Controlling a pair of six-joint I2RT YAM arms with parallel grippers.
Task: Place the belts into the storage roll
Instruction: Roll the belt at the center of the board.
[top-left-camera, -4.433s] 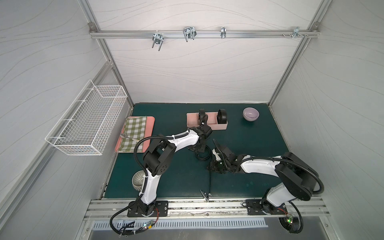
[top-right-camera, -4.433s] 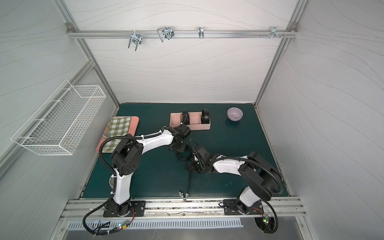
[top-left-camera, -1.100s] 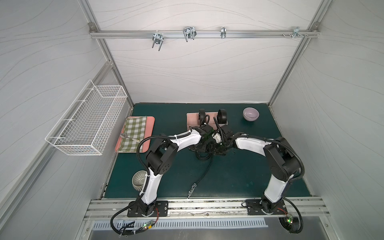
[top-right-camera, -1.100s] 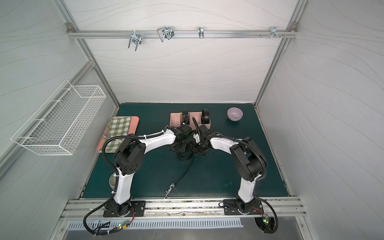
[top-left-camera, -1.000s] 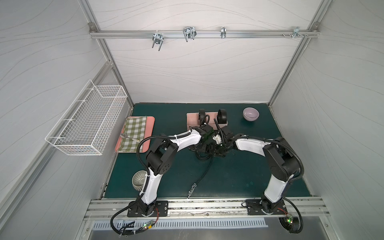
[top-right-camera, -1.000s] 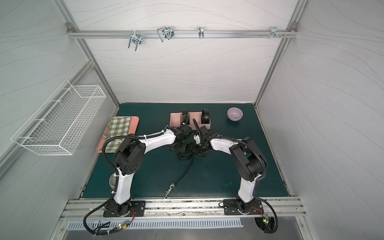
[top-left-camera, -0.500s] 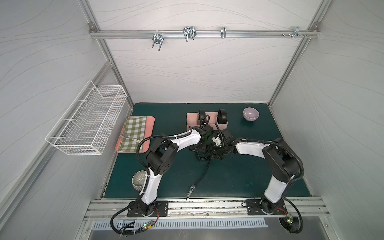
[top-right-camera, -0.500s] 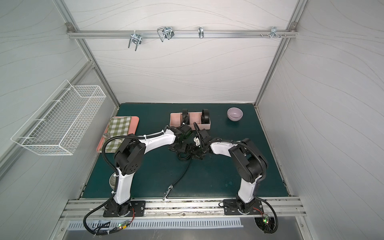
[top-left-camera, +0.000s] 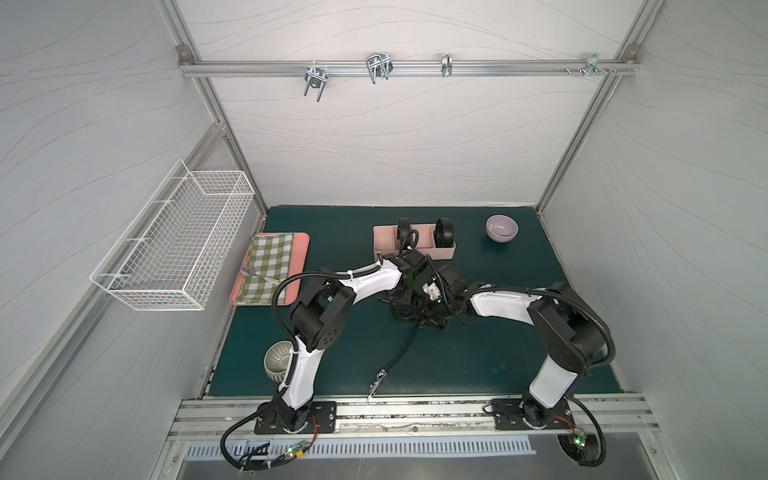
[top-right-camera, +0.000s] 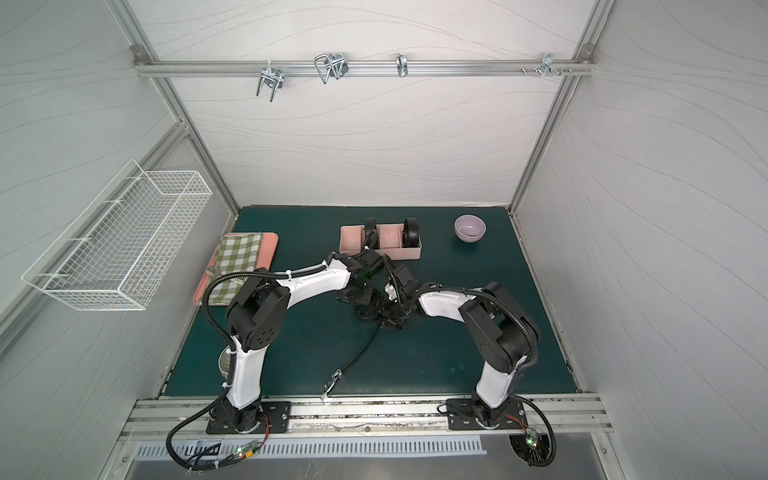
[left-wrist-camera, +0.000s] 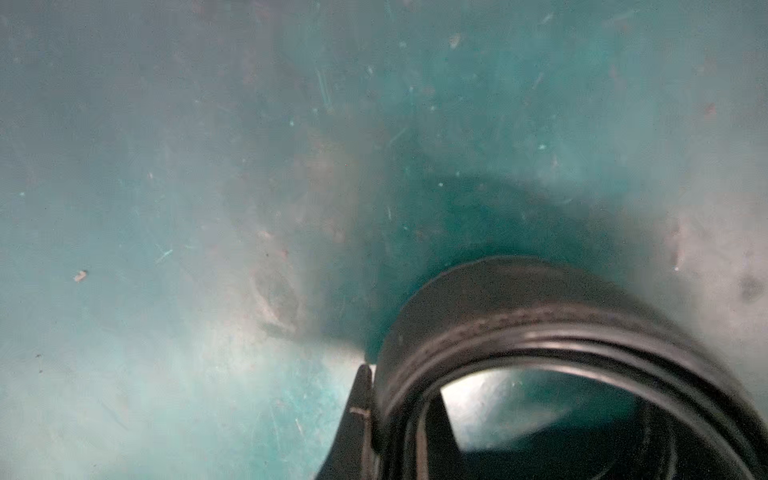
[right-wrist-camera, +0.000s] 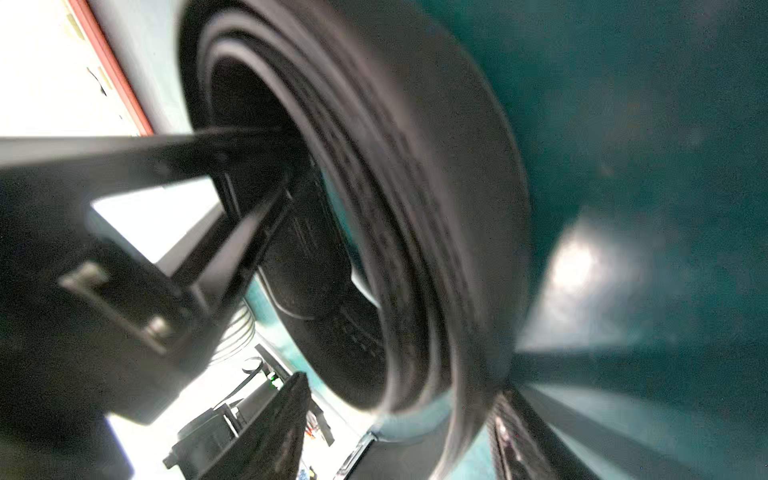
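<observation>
The pale pink storage roll (top-left-camera: 444, 252) (top-right-camera: 411, 252) stands at the back of the mat. Two coiled belts (top-left-camera: 444, 233) (top-left-camera: 404, 227) stand upright in it. A third belt (top-left-camera: 401, 353) (top-right-camera: 362, 347) is partly coiled mid-mat, and its tail runs to a buckle (top-left-camera: 376, 385) near the front edge. My left gripper (left-wrist-camera: 390, 419) (top-left-camera: 409, 300) is shut on the wall of that coil (left-wrist-camera: 540, 324). My right gripper (right-wrist-camera: 395, 432) (top-left-camera: 432, 316) stands open astride the same coil (right-wrist-camera: 415, 208); whether it touches the coil I cannot tell.
A flat pink tray (top-left-camera: 300, 266) with a checked cloth and a spoon lies at the left. A lilac bowl (top-left-camera: 502, 227) sits at the back right, a ribbed cup (top-left-camera: 277, 360) by the left arm's base, and a white wire basket (top-left-camera: 178, 245) on the left wall.
Since several seconds ago my right gripper has come up from mid-mat to the coil beside the left gripper. Over the last second it settled slightly lower, and the belt's tail shifted a little.
</observation>
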